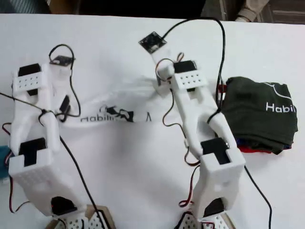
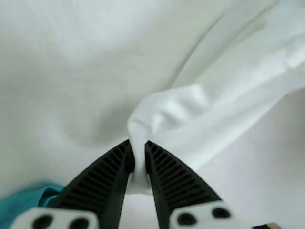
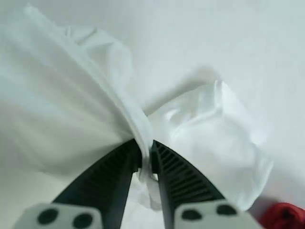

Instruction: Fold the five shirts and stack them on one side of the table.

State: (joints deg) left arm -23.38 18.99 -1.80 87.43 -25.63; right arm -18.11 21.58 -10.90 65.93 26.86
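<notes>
A white shirt [image 1: 112, 113] with dark print is stretched in a band across the table between the two arms. My left gripper [image 2: 138, 160] is shut on a bunched edge of the white shirt [image 2: 190, 114]; in the high view it sits at the left end of the band, under the arm [image 1: 57, 112]. My right gripper [image 3: 145, 160] is shut on another fold of the white shirt [image 3: 86, 109], near the band's right end by the arm [image 1: 164, 76]. A stack of folded shirts, a dark green one [image 1: 259, 112] on top, lies at the table's right side.
A red shirt edge [image 1: 252, 149] and blue cloth show under the stack; the red cloth [image 3: 283, 214] also appears in the right wrist view. Teal cloth [image 1: 4, 157] [image 2: 24, 202] lies at the left edge. Cables trail around both arms. The white table [image 1: 119, 38] extends behind them.
</notes>
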